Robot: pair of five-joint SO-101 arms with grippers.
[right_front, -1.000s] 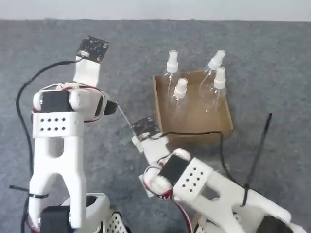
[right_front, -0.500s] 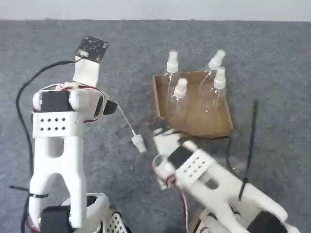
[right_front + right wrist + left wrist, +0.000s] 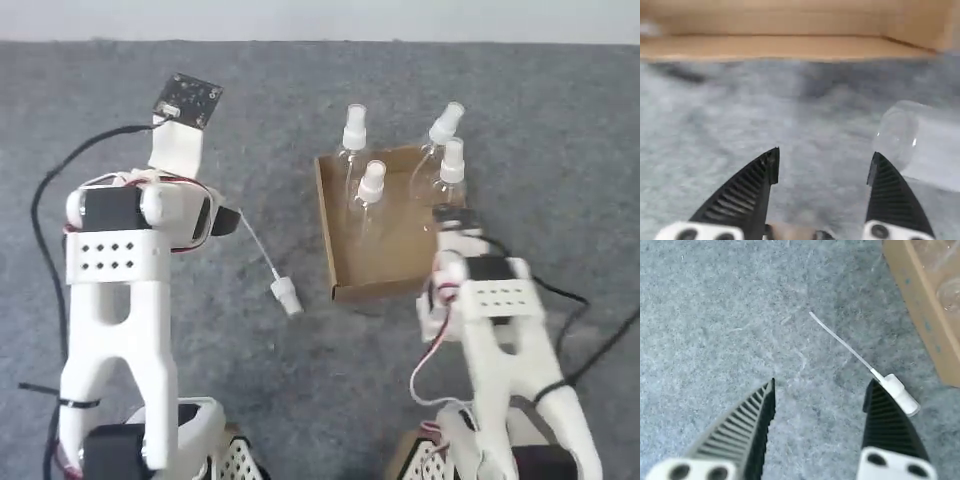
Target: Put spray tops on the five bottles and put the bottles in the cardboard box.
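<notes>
Status: last bottle of five, by my read. Four capped bottles (image 3: 372,183) stand at the cardboard box (image 3: 326,222); from the high view I can't confirm that all four are inside it. The fifth bottle (image 3: 921,145) lies on its side on the table (image 3: 250,120), near the box's outer wall and just beside one finger of my right gripper (image 3: 825,152). That gripper is spread wide and holds nothing. I can't tell whether the end facing me is the base or the neck. The last spray top (image 3: 897,393) lies loose on the table to the left of the box, with its tube (image 3: 840,339) trailing away from the head. My left gripper (image 3: 821,384) hangs over it, released and empty, and the head sits right by one fingertip, not between the two. Step in hand is capping number five, not yet begun. Next, the left gripper should shift sideways so the head is centred, then drop and close on the head. It should avoid the tube, which looks thin and likely to flex. The right gripper should centre on the bottle body, grasp it and stand it neck-up. The tube has to go into the neck first, so alignment is the tight part. After that, the bottle goes in the box.
</notes>
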